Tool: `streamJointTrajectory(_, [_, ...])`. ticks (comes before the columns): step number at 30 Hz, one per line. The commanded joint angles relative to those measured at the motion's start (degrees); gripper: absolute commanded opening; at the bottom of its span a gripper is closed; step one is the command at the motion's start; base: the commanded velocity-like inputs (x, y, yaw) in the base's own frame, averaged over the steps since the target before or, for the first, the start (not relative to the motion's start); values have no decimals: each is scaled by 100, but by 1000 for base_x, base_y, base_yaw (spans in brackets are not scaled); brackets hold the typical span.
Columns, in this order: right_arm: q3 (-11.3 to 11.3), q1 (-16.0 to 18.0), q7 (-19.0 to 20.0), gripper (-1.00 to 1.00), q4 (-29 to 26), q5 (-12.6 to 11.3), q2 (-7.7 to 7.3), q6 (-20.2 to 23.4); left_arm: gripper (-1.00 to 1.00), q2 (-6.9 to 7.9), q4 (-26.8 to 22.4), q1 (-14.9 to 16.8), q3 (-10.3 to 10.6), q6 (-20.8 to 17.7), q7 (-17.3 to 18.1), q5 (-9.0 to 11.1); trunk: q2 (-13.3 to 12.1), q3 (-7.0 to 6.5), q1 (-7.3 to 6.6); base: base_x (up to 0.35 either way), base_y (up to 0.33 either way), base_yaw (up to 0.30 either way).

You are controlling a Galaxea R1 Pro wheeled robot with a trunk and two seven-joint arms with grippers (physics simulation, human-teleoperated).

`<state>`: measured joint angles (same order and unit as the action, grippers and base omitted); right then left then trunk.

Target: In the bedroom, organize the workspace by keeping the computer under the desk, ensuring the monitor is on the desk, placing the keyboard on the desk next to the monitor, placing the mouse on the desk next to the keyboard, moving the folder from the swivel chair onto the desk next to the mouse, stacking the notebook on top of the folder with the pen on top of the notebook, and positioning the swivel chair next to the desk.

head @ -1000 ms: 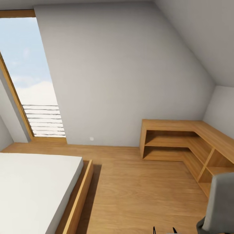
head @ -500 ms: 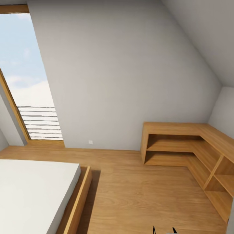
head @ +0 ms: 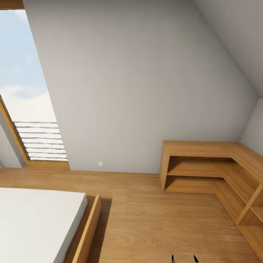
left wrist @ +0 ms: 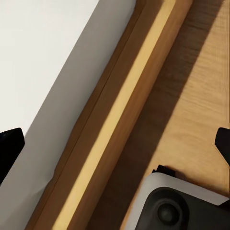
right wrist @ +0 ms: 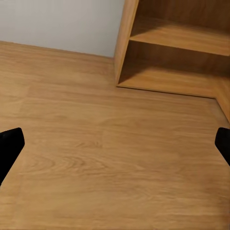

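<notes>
Looked like attic bedroom in home. Low bed [head: 36, 219] with white mattress in wooden frame [head: 86, 233] stood on plank floor [head: 153, 223]. Sloped ceiling [head: 233, 40] met plain grey wall [head: 138, 91]. Tall window [head: 25, 91] showed sky. Low corner shelving [head: 204, 164] in same wood.
</notes>
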<state>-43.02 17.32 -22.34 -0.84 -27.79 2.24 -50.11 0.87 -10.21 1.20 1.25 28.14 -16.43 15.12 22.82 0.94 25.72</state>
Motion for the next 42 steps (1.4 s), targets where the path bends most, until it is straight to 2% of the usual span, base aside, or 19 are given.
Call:
streamJointTrajectory(1, [-49,5,-34,100,3,-23,1,-7,100,1,1,3,16,17,-9,26,10,10,6,326,0,0])
streamJointTrajectory(8, [-56,7,-34,100,5,-6,-9,-7,100,1,1,3,16,16,-9,26,10,10,6,326,0,-46])
streamJointTrajectory(21, [-65,5,-34,100,5,2,-7,-7,100,1,1,3,16,16,-9,26,10,10,6,326,0,-229])
streamJointTrajectory(34, [-66,8,-34,100,5,10,-4,1,100,1,1,3,16,16,-9,26,10,10,6,327,0,-33])
streamJointTrajectory(42, [-66,7,-30,100,5,11,-4,7,100,1,1,3,16,16,-9,26,10,10,6,327,0,-209])
